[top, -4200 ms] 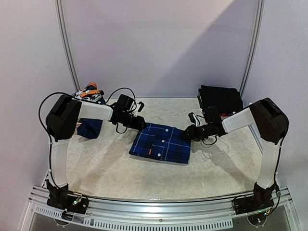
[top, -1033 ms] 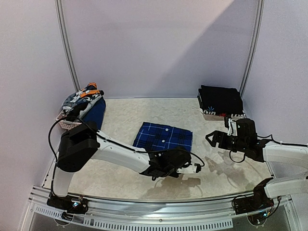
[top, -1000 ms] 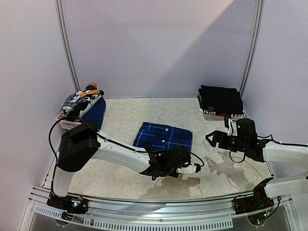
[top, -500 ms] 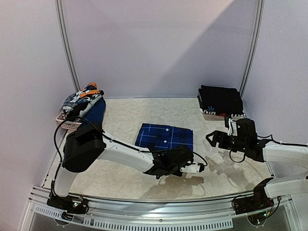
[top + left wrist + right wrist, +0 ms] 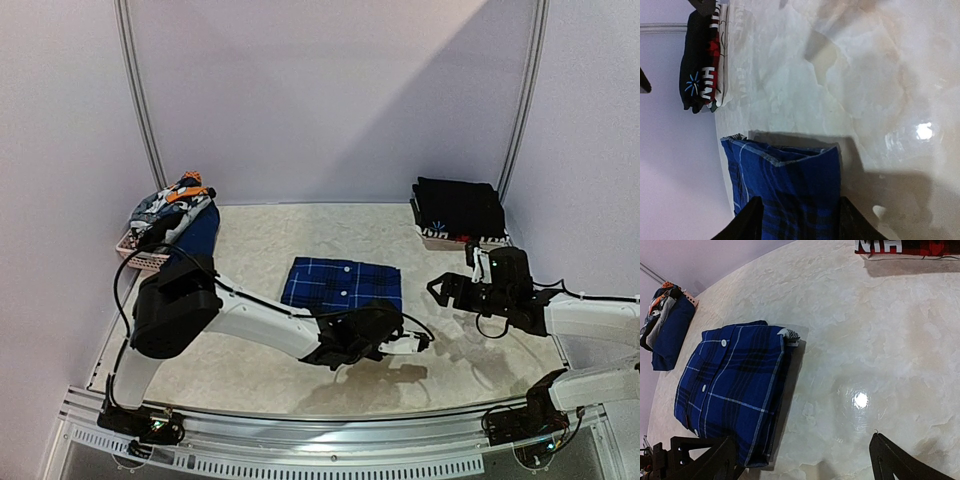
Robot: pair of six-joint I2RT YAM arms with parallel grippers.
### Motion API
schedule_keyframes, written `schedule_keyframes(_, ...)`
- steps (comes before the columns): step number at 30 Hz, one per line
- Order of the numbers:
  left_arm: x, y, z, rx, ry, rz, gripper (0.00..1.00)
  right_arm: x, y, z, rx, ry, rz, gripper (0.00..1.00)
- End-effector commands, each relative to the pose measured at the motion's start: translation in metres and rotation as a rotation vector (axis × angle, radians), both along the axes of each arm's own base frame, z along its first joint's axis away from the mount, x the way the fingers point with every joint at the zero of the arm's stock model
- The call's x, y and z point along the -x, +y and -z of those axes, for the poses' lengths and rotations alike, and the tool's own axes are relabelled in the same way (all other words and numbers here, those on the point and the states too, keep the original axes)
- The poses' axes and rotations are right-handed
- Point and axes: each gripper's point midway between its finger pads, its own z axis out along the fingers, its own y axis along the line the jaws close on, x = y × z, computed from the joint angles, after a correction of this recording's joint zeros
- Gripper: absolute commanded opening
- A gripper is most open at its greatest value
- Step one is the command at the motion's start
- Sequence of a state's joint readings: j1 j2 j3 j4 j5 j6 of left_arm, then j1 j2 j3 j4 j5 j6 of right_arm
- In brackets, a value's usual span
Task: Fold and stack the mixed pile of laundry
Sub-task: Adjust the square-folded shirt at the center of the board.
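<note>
Left wrist – left fingers point(image 5: 752, 222) half parted, framing blue plaid shirt point(image 5: 785, 192).

This looked like a robotics lab test cell. A marble-patterned table point(image 5: 250, 375) was boxed in by plain lilac walls point(image 5: 330, 90), with curved metal poles point(image 5: 139, 100) rising behind. A slotted aluminium rail point(image 5: 330, 437) ran along the near edge, and the cabled left arm point(image 5: 245, 322) and right arm point(image 5: 590, 318) were bolted to it.

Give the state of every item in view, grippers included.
Blue plaid shirt: folded, flat mid-table.
Black-topped garment stack: folded, far right corner.
Multicolour garment heap: unfolded, piled on pale lattice basket.
Left gripper: open, over shirt's edge.
Right gripper: open, empty.
</note>
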State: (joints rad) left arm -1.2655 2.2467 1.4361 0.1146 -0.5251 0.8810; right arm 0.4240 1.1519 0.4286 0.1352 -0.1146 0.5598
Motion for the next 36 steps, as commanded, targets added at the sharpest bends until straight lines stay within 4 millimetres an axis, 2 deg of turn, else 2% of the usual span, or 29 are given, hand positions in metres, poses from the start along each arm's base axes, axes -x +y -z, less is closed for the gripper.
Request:
schedule_keyframes(1, -0.001, -0.005, 0.01, 0.005, -0.039, 0.0, 0.51, 0.0, -0.002, 0.003, 0.004, 0.007, 0.001, 0.94)
schedule_keyframes(7, 0.003, -0.013, 0.016, 0.012, -0.031, 0.026, 0.49, 0.0, -0.002, 0.005, 0.002, 0.013, 0.0, 0.94)
schedule_keyframes(14, 0.005, -0.018, 0.021, 0.02, -0.005, 0.032, 0.53, 0.001, -0.001, 0.006, 0.001, 0.014, 0.0, 0.94)
schedule_keyframes(21, 0.0, -0.019, 0.029, 0.031, 0.004, 0.028, 0.32, 0.0, 0.0, 0.008, 0.002, 0.021, -0.004, 0.94)
schedule_keyframes(28, -0.003, -0.018, 0.022, 0.069, 0.007, 0.016, 0.0, -0.001, 0.0, 0.008, 0.001, 0.025, -0.001, 0.94)
schedule_keyframes(36, -0.005, -0.01, -0.013, 0.252, 0.093, -0.008, 0.0, -0.003, 0.006, 0.003, -0.033, 0.036, -0.009, 0.96)
